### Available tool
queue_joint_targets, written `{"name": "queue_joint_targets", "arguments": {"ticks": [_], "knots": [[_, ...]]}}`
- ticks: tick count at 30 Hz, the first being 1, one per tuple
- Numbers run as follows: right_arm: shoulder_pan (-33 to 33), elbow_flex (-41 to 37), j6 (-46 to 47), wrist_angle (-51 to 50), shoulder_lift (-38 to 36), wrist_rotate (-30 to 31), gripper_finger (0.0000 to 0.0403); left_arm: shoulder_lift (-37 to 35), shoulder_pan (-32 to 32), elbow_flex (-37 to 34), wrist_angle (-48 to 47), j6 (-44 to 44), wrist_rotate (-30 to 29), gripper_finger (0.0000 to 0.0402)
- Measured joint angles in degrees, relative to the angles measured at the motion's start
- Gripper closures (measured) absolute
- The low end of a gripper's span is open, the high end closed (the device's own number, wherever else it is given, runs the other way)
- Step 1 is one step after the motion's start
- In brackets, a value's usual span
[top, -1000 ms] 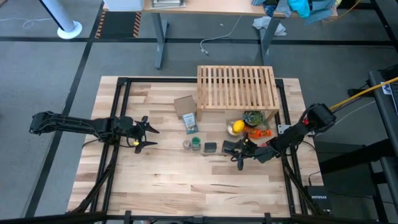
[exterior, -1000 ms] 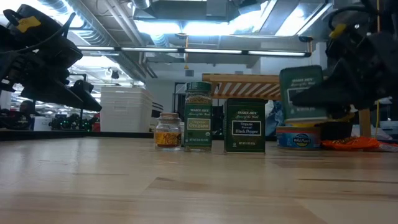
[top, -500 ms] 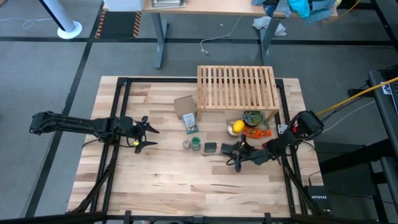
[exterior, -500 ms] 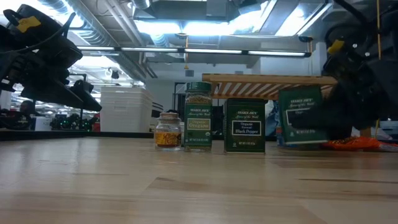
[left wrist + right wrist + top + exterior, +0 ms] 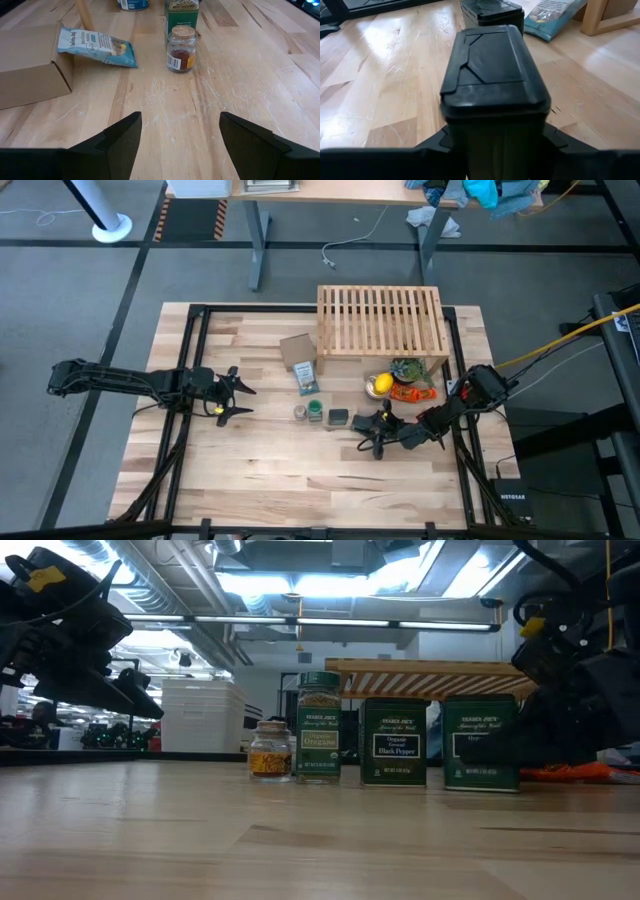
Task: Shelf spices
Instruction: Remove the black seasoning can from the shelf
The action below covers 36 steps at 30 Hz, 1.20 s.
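Note:
Three spices stand in a row on the table: a small glass jar (image 5: 270,748), a green bottle (image 5: 319,727) and a dark tin (image 5: 393,742). A second, green-labelled tin (image 5: 481,743) stands upright to their right, with my right gripper (image 5: 372,432) shut on it. The wooden shelf (image 5: 380,320) stands on its legs at the far edge. My left gripper (image 5: 240,400) hangs open over the table's left half, apart from the jar (image 5: 180,48). My right gripper pinches the green-labelled tin between its two fingers (image 5: 434,144), one on each side at about its mid-height. The fingers come nearly level from the table's right side. The tin stands upright with its base (image 5: 481,785) on the table.
A brown cardboard box (image 5: 297,348) and a blue-and-white packet (image 5: 306,377) lie left of the shelf's front. A lemon (image 5: 380,385) and orange and green items (image 5: 410,380) sit under the shelf's near edge. Bare table stretches along the near side.
My right gripper has come down and a little toward the near edge with the green-labelled tin. The tin hung clear above the table before; now it stands upright on the table, right of the other tin.

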Motion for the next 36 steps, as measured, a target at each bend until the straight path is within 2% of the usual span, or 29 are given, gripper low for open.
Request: {"name": "queue_joint_targets", "arguments": {"ticks": [8, 17, 21, 27, 36], "knots": [[0.00, -0.25, 0.27, -2.17, 0.31, -0.93, 0.0228, -0.01, 0.00, 0.00, 0.00, 0.00, -0.01, 0.0141], [0.00, -0.36, 0.25, -2.36, 0.22, -0.95, 0.0121, 0.00, 0.00, 0.00, 0.00, 0.00, 0.00, 0.0141], [0.00, -1.42, 0.24, -1.40, 0.17, -0.95, 0.0088, -0.02, 0.00, 0.00, 0.00, -0.02, -0.01, 0.0141], [0.00, -4.66, -0.40, 5.89, 0.13, -0.47, 0.0062, -0.02, 0.00, 0.00, 0.00, -0.01, 0.00, 0.0141], [0.00, -13.55, -0.25, 22.10, -0.37, -0.42, 0.0059, -0.01, 0.00, 0.00, 0.00, -0.02, 0.00, 0.0141]]}}
